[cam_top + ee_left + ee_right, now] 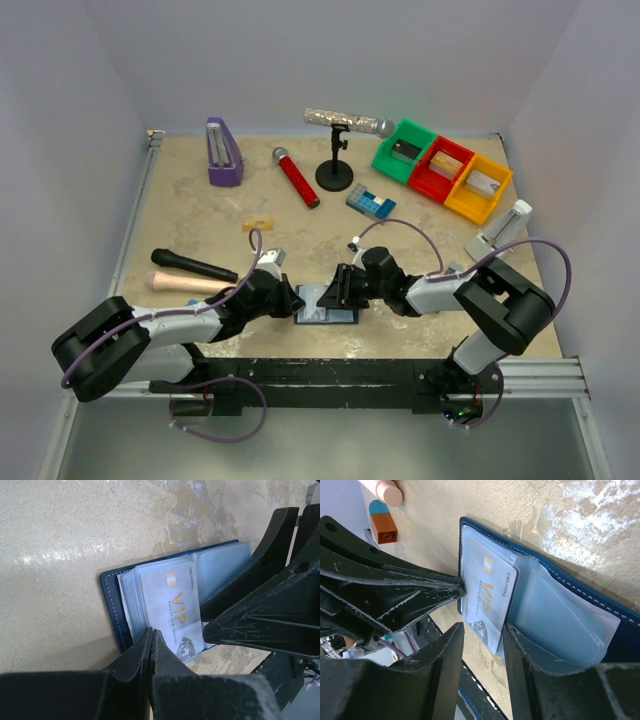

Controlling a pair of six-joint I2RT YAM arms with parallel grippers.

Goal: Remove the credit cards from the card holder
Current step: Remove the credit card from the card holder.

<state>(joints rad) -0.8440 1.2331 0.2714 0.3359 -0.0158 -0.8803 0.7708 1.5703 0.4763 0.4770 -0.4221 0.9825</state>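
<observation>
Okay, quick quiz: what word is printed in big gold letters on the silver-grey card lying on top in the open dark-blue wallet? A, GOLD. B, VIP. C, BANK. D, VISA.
B: the silver-grey card on top of the pockets of the dark-blue wallet reads VIP in gold letters in both wrist views.

Both arms are crowding the card holder (335, 315) at the near edge of the desk (200, 215), with the left gripper (298, 300) and right gripper (340, 290) leaving only a narrow gap between them. A black microphone (195, 265) and a peach handle (185, 283) are blocking the left flank. Bare desk is lying open behind, up to the blue-and-white block (370, 203).
</observation>
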